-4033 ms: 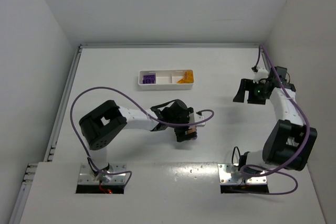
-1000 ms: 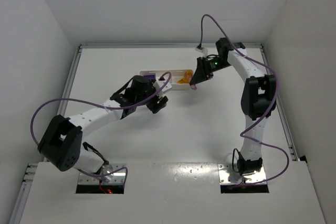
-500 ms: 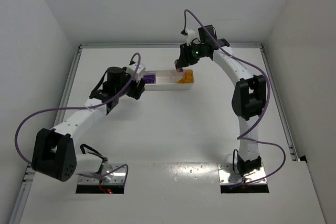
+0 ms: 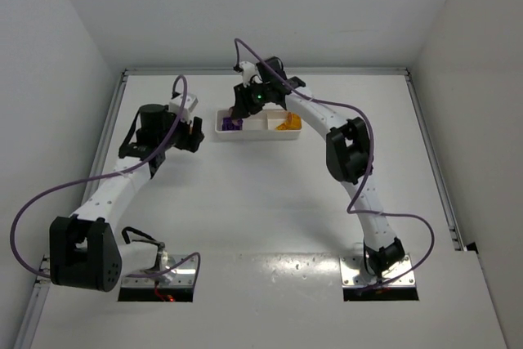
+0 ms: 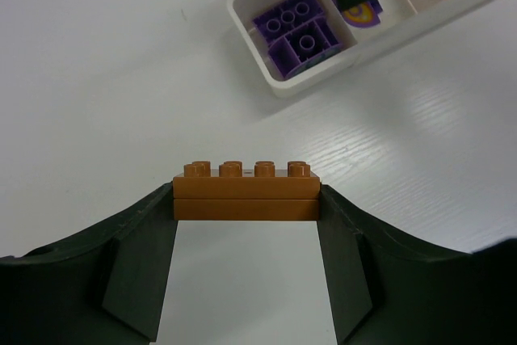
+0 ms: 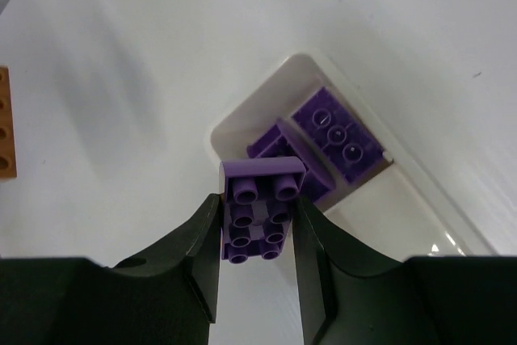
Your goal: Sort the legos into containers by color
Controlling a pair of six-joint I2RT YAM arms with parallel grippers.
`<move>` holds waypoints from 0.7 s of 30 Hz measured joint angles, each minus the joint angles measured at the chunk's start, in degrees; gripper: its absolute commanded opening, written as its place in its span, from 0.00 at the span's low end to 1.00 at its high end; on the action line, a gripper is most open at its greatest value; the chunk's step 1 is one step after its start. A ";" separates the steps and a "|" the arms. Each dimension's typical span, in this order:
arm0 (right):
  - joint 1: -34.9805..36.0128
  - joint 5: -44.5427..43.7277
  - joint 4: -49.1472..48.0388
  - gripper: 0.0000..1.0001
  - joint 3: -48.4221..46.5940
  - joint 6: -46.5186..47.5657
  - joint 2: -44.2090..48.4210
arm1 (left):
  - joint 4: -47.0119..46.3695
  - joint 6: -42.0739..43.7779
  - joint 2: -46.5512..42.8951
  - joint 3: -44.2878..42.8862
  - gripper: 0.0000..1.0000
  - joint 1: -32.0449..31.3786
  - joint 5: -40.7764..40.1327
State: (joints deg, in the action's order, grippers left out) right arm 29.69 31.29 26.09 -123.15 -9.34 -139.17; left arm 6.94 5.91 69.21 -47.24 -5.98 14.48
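Gripping a purple brick point(image 6: 258, 220), the right jaws face its compartment point(image 6: 241, 125) at 1 o'clock — left jaws clamp a brown brick point(image 5: 246, 191).

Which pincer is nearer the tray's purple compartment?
Right. The right pincer, shut on a purple brick, hangs over that compartment; the left pincer, holding a brown brick, is over the table off the tray's end.

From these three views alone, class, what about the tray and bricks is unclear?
- Top view: the orange pieces are too small to count.
- Right wrist view: the held purple brick overlaps the purple bricks beneath, hiding their number.
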 measured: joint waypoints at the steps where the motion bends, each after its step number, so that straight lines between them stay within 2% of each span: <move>1: 0.17 -0.24 -0.81 0.00 -0.81 -0.37 -0.63 | 0.26 -0.04 0.00 0.33 0.32 0.26 0.26; 9: 0.07 -1.90 -6.16 0.00 -2.25 -1.64 -1.95 | 0.74 -0.50 0.00 0.79 0.32 0.94 1.09; 16: 0.76 -3.45 -7.85 0.05 -3.08 -1.66 -4.63 | 0.76 -0.61 0.20 0.79 0.32 0.94 1.66; 17: 1.07 -3.98 -7.89 0.07 -3.10 -1.60 -5.05 | 0.76 -0.61 0.28 0.79 0.32 0.94 1.70; 20: 2.10 -5.46 -7.85 0.27 -3.10 -1.22 -5.92 | 0.79 -0.61 0.61 0.79 0.32 0.94 1.95; 21: 2.45 -5.88 -7.82 0.36 -3.10 -1.16 -6.10 | 0.76 -0.61 0.70 0.79 0.32 0.94 2.08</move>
State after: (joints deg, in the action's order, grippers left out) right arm 32.14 25.41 18.26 -126.26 -10.50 -145.27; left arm 7.70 5.30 69.91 -46.46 -5.04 16.56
